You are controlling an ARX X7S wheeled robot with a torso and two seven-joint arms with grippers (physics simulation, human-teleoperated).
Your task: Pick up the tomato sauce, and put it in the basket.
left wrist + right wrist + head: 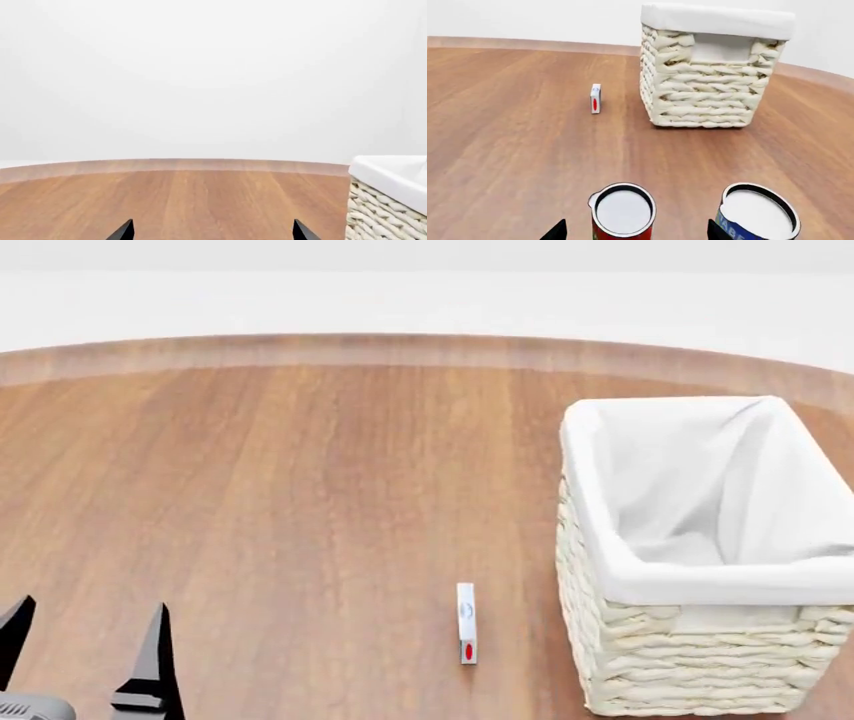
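Red-labelled tomato sauce (pixel 622 212) upright, well apart from upright basket (pixel 710 90)

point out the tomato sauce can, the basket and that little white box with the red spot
tomato sauce (pixel 623 211), right wrist view, flat top.
basket (pixel 694 660), head view, woven front wall.
small white box (pixel 466 623), head view, its top face.

Blue-labelled can (pixel 758 215), small white box (pixel 466 623), wooden table (pixel 267 500)

The tomato sauce (pixel 622 212) and blue-labelled can (pixel 758 215) are cut off at the frame edge.
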